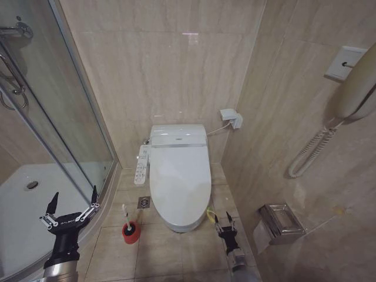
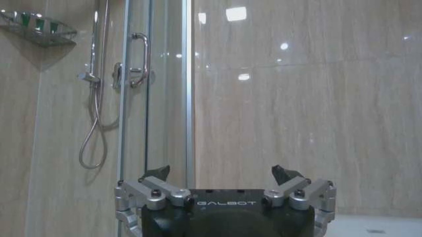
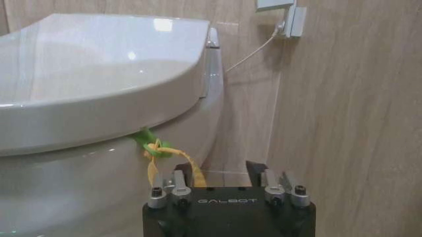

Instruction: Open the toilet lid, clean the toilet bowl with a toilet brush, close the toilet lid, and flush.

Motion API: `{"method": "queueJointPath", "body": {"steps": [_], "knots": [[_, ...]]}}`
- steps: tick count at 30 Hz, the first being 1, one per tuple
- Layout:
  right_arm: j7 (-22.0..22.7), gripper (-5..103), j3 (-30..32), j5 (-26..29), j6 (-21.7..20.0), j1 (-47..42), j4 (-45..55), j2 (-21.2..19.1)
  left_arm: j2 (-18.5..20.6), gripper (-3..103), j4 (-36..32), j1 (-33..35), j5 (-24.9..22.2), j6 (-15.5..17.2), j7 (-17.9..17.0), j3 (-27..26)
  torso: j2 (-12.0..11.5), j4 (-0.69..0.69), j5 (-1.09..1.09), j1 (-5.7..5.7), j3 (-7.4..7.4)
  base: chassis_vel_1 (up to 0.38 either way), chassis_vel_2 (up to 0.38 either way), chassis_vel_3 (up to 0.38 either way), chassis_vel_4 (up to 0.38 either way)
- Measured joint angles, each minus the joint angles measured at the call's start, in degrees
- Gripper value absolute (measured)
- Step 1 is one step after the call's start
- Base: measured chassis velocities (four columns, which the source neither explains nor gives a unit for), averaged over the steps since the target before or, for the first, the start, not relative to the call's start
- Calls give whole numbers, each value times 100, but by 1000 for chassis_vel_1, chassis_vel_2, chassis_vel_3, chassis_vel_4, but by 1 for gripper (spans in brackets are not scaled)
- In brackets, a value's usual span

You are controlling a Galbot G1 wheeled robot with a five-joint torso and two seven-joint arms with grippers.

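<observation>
At far left we see the left gripper [image 1: 71, 204] spread wide beside the shower glass [image 1: 53, 135], then the toilet brush [image 1: 127, 218] in its red cup [image 1: 131, 233], the shut toilet lid [image 1: 179, 176] — and the right gripper [image 1: 223, 221], fingers apart, just beside the lid's yellow-green loop [image 3: 155, 150].

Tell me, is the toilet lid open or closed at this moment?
Closed. The toilet lid lies flat over the bowl, and its yellow-green loop hangs from the edge, just ahead of the open right end effector.

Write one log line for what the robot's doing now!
lid: shut | brush: in holder | right tool: open, low by loop | left tool: open, idle by shower
</observation>
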Motion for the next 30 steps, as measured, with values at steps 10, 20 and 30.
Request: {"method": "queueJointPath", "body": {"steps": [10, 20, 30], "knots": [[15, 28, -9, 81, 81, -102, 91, 6, 0, 100, 0, 0, 0, 0, 0, 0, 0, 0, 0, 0, 0, 0, 0, 0, 0], [64, 3, -42, 239, 162, -163, 312, 6, 0, 100, 0, 0, 0, 0, 0, 0, 0, 1, 0, 0, 0, 0, 0, 0, 0], [-20, 0, -17, 970, -633, -986, 2413, -407, 0, 100, 0, 0, 0, 0, 0, -1, 0, 4, 5, 0, 0, 0, 0, 0, 0]]}}
